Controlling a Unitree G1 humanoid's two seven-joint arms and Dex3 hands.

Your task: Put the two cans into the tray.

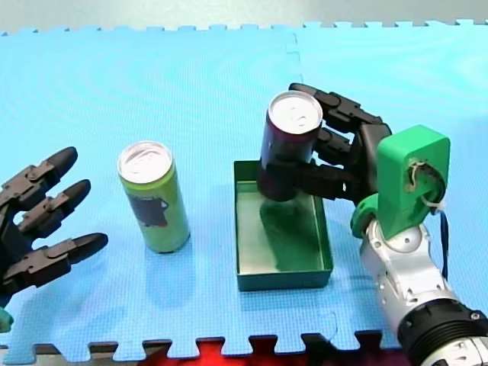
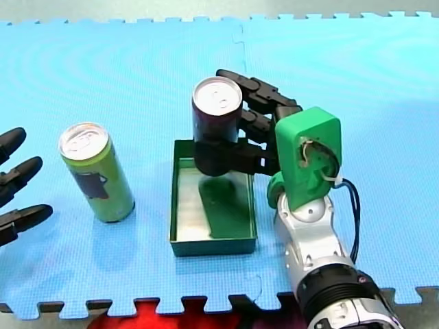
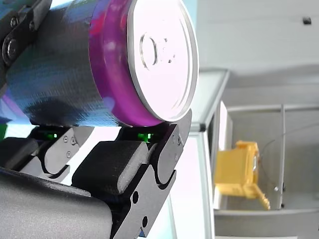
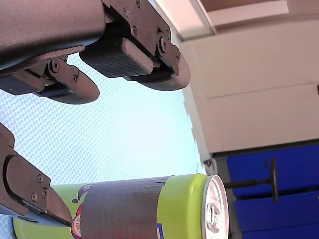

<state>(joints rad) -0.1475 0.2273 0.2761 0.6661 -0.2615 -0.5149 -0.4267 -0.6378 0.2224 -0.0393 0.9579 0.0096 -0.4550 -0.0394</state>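
A dark purple can (image 1: 290, 156) is gripped in my right hand (image 1: 280, 139), which is shut on it, thumb across the front and fingers behind. The can hangs slightly tilted over the far end of the green tray (image 1: 284, 279) and casts a shadow on the tray floor. The first wrist view shows this purple can (image 3: 99, 64) pressed against the black fingers (image 3: 124, 169). A green can (image 1: 155, 202) stands upright on the blue mat, left of the tray. My left hand (image 1: 76, 202) is at the left edge, a little apart from the green can. The second wrist view shows the green can (image 4: 139, 209) beside black fingers (image 4: 129, 55), untouched.
The blue foam mat (image 1: 229, 69) covers the whole work surface, with its jigsaw edge along the front. The tray holds nothing else inside.
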